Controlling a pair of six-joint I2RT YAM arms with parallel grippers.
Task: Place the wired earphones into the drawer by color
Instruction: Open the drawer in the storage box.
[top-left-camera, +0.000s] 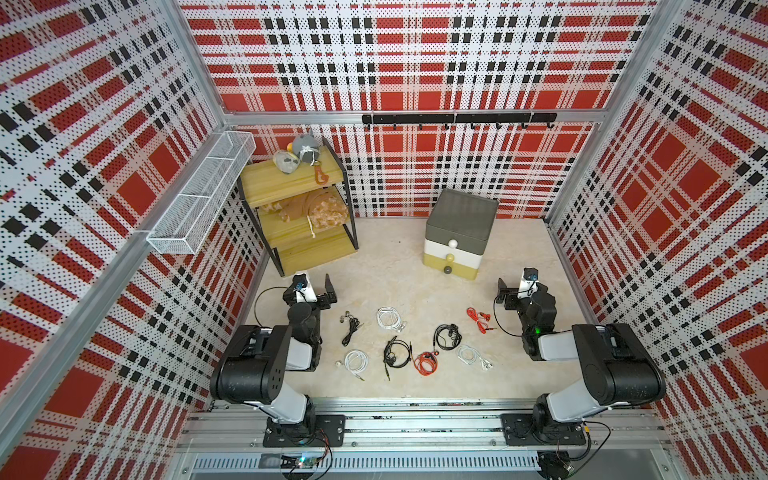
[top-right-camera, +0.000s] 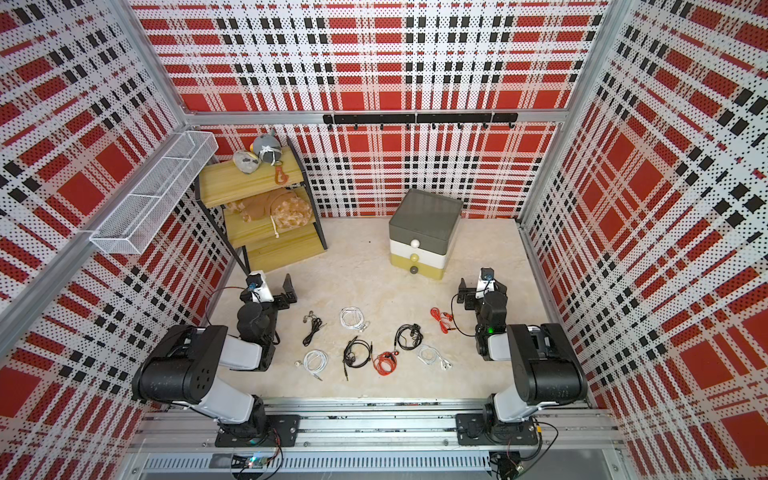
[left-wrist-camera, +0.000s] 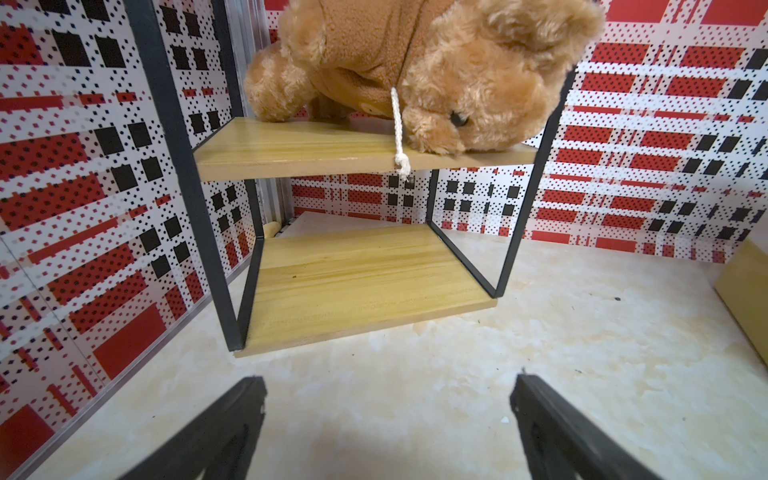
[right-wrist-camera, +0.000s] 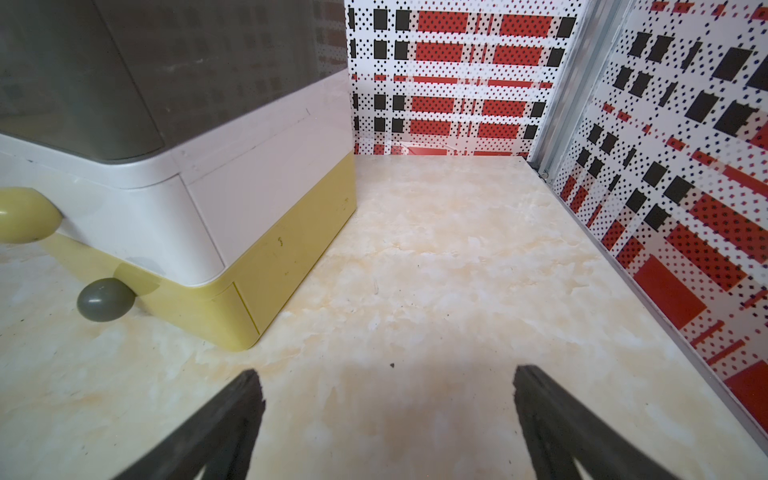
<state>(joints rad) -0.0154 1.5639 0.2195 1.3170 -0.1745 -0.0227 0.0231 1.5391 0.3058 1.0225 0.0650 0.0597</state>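
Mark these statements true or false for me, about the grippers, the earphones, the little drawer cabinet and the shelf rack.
1. The left gripper and right gripper both stand open and empty. True.
2. The red wired earphones already sit inside the three-drawer plastic cabinet. False: both red bundles lie on the marbled tabletop.
3. The brown plush teddy bear lies on the top shelf of the yellow wooden black-framed rack. False: it lies on the middle shelf.
4. The cabinet's dark grey top drawer carries a white ball knob. True.
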